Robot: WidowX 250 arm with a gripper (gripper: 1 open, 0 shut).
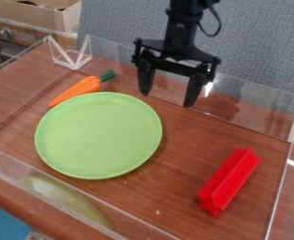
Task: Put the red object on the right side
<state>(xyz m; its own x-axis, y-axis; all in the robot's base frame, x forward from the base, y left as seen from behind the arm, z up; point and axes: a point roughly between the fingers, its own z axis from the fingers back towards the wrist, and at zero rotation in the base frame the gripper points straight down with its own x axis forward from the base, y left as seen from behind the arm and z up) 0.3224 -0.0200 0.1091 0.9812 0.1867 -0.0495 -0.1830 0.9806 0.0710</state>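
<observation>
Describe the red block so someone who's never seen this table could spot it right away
On the brown wooden table, look right of the round green plate, near the front right corner. The long bright red plastic block lies there alone, the only red, straight-edged thing; the orange carrot is tapered.

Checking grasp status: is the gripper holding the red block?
No. The open gripper hangs empty behind the plate; the red block lies apart.

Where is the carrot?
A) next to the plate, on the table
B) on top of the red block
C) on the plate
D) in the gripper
A: the carrot lies on the table just beyond the plate's upper-left edge.
</observation>
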